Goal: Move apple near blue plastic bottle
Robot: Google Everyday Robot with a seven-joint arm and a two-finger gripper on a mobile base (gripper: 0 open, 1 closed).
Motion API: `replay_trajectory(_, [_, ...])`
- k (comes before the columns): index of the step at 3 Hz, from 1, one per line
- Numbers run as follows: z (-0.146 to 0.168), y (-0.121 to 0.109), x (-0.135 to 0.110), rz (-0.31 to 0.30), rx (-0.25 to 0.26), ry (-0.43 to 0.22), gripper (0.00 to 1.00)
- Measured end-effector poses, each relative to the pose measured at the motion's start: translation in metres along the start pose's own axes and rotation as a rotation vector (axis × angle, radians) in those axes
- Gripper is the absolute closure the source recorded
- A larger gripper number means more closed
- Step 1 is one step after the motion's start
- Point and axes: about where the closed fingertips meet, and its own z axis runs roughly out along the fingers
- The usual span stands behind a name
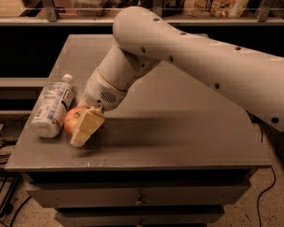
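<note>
- Seemingly the placing step: the claw (80, 126) had released the apple (73, 119), low over the table (180, 136).
- The bottle (51, 107) lay just beside the claw, by the apple — next, probably lift clear.

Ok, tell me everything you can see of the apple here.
The apple is round and red with a yellowish patch, and its skin looks smooth. A dark spot near the top may be the stem. Only its left part shows, because a cream finger of the gripper covers its right side. It sits low at the table's front left, right beside the lying bottle. I cannot tell whether it touches the bottle or the tabletop.
</note>
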Motion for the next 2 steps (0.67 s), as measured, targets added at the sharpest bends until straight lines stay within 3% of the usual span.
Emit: replay_trajectory(2, [0.0006, 0.0006, -0.0005, -0.001, -0.002, 0.001, 0.00])
